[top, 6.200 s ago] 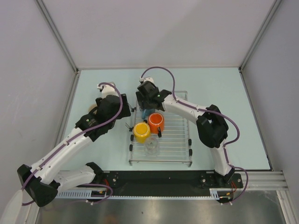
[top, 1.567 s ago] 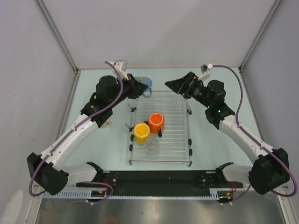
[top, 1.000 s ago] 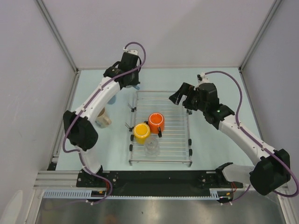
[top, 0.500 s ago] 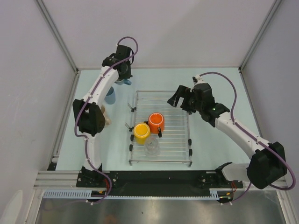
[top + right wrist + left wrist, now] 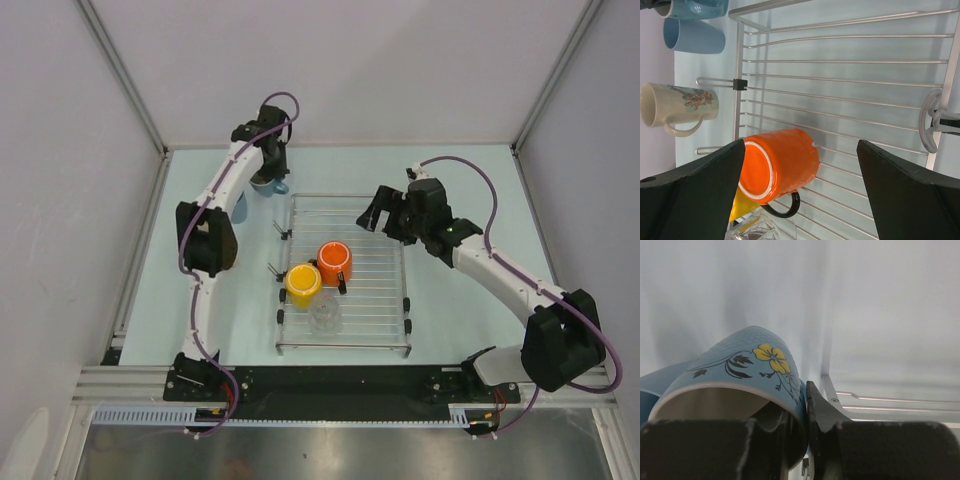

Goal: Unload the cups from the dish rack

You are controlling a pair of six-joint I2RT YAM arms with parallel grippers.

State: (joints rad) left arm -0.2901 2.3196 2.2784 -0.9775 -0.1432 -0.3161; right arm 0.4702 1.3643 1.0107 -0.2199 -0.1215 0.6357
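The left tool (image 5: 792, 427) pinches a flowered light blue cup (image 5: 740, 367) by its rim, eleven o'clock of the dish rack (image 5: 372, 300). The right tool (image 5: 385, 212) hangs spread wide over its one o'clock corner.

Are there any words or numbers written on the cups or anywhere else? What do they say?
None: no words, numbers or brand marks can be read in any view.
The light blue cup has only a yellow flower drawn on it, the beige cup only a small coloured picture, and the orange mug is plain.
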